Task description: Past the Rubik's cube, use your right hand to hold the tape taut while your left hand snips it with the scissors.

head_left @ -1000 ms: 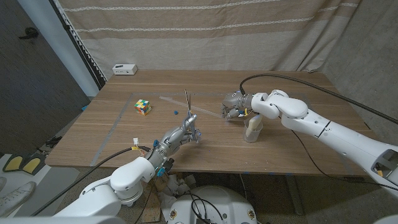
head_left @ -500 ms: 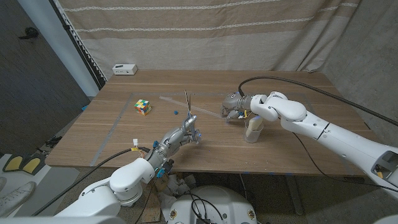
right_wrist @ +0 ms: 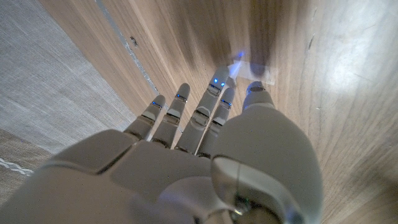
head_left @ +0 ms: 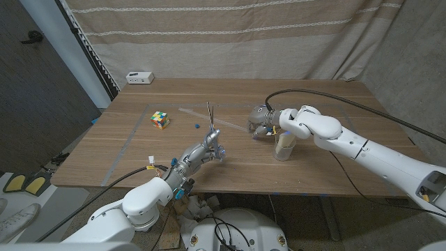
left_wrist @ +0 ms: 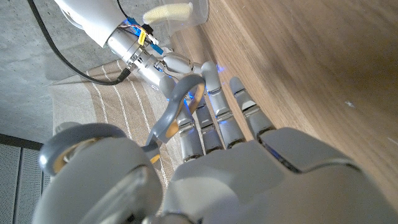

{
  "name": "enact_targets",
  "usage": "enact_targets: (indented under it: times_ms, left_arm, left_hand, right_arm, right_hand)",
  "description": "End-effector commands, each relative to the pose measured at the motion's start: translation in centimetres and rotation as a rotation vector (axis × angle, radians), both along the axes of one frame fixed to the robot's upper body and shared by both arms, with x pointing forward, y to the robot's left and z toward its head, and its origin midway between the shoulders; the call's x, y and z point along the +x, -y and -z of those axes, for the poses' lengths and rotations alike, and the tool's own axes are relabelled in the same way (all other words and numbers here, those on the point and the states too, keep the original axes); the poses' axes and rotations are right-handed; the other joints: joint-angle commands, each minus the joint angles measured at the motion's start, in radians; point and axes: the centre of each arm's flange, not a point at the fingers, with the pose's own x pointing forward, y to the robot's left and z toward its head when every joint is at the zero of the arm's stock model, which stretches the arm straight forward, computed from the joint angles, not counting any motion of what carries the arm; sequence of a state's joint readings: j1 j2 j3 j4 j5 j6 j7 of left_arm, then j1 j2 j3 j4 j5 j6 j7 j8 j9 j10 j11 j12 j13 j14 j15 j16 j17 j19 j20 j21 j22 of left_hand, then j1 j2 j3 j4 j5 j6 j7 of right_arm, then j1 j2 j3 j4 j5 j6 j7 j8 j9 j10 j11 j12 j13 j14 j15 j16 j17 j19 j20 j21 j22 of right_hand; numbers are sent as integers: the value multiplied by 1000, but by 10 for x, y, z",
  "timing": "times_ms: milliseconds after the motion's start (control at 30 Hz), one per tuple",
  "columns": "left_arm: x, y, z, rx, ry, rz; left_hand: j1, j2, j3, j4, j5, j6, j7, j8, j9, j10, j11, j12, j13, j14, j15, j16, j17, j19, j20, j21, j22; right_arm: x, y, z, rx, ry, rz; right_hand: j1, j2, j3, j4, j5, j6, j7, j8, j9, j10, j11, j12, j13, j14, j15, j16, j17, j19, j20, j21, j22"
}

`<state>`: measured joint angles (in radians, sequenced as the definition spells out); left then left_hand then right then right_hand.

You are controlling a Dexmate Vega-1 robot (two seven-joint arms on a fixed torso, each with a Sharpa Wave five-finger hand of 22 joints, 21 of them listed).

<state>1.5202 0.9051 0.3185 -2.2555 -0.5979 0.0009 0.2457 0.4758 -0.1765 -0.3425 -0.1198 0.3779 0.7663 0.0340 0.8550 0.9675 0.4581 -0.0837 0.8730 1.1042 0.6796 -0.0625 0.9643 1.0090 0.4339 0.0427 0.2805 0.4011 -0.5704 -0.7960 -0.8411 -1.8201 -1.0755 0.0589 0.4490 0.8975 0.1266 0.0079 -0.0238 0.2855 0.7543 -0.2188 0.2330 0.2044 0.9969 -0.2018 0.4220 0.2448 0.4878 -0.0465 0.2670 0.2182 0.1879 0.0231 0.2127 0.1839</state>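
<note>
Near table's (head_left: 139,150) middle, right hand (head_left: 262,120) reaches for tape (head_left: 230,127) end, strip lying on table toward Rubik's cube (head_left: 161,120); left hand (head_left: 203,150) grips scissors (head_left: 210,115), blades upright beside strip, ready for cut.

A striped beige curtain (head_left: 230,35) is hanging behind the wooden tabletop (head_left: 139,150); a dark wall (head_left: 35,90) is standing alongside.

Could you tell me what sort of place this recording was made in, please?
Probably a makeshift robot test room rather than a home: a bare wooden table with a Rubik's cube as a prop, a striped curtain hung as a backdrop, and cables trailing from the arms.
</note>
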Motion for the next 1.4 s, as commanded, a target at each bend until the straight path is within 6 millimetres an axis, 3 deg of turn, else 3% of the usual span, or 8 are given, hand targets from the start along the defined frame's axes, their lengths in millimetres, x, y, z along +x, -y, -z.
enact_targets:
  times_ms: [33, 200, 233, 400, 633, 867, 1000, 1400]
  left_arm:
    - [0, 2, 0, -3, 2, 7]
    - [-1, 2, -1, 0, 1, 4]
    - [-1, 2, -1, 0, 1, 7]
    - [0, 3, -1, 1, 4, 10]
    - [1, 3, -1, -3, 5, 12]
    - [1, 4, -2, -1, 10, 11]
    - [2, 4, -2, -2, 10, 13]
    - [2, 3, -1, -10, 7, 3]
  left_hand:
    - [3, 14, -2, 3, 5, 11, 1, 6, 3, 58, -43, 701, 135, 10, -66, 10, 3, 10, -1, -1, 5]
    - [3, 14, -2, 3, 5, 11, -2, 8, 6, 59, -46, 700, 135, 10, -65, 11, 3, 12, -1, -1, 5]
    - [3, 14, -2, 3, 6, 12, -2, 8, 5, 59, -45, 700, 135, 12, -65, 10, 0, 12, -1, -2, 5]
    - [2, 14, -2, 4, 6, 11, 1, 8, 7, 62, -46, 700, 135, 11, -66, 10, -2, 13, -1, -3, 5]
    - [3, 13, -2, 4, 7, 13, 1, 9, 6, 61, -45, 700, 135, 10, -64, 14, 1, 13, -2, -4, 5]
    - [1, 14, -2, 6, 7, 11, -2, 10, 10, 61, -43, 700, 135, 11, -66, 14, -1, 13, -1, -5, 6]
    - [1, 15, -2, 6, 8, 11, -3, 10, 9, 61, -42, 700, 135, 11, -66, 13, -4, 14, -2, -6, 6]
    - [2, 16, -1, 7, 9, 10, -5, 11, 12, 63, -43, 701, 135, 7, -65, 15, -4, 15, -3, -7, 6]
  right_arm:
    - [4, 2, 9, -16, 13, -10]
    - [6, 4, 8, -6, 17, -10]
    - [6, 4, 8, -7, 21, -13]
    - [7, 5, 8, 1, 29, -22]
    - [6, 6, 11, 9, 29, -44]
    - [5, 7, 9, 18, 11, -42]
    - [5, 7, 8, 27, 3, -49]
    - [2, 11, -3, 133, 27, -130]
  right_hand:
    - [12, 15, 2, -14, 11, 33, -2, 10, -1, 12, -2, 11, 12, 12, -161, 9, 0, 9, -11, 9, 5]
    - [24, 22, 6, -23, 14, 42, -3, 11, -1, 10, -4, 13, 18, 10, -164, 7, 0, 12, -12, 9, 5]
    - [52, 35, 17, -39, 20, 55, -4, 10, -2, 9, -6, 15, 25, 10, -166, 6, 0, 13, -14, 9, 5]
    - [97, 53, 39, -62, 25, 66, -4, 8, -1, 12, -7, 11, 22, 8, -170, 6, 2, 23, -22, 11, 6]
    - [181, 62, 81, -90, 23, 142, -1, 29, 6, 24, -9, 24, 41, 13, -174, 14, 12, 28, -41, 12, 8]
    - [209, 62, 93, -87, 13, 196, 2, 45, 11, 53, -3, 45, 65, 16, -178, 24, 22, 29, -43, 13, 10]
    - [231, 62, 104, -88, 11, 221, 8, 53, 13, 69, -1, 61, 86, 15, -182, 36, 37, 19, -31, 11, 12]
    - [268, 64, 128, -90, 6, 234, 29, 75, 35, 56, 5, 83, 133, 46, -188, 72, 74, 18, -25, 13, 14]
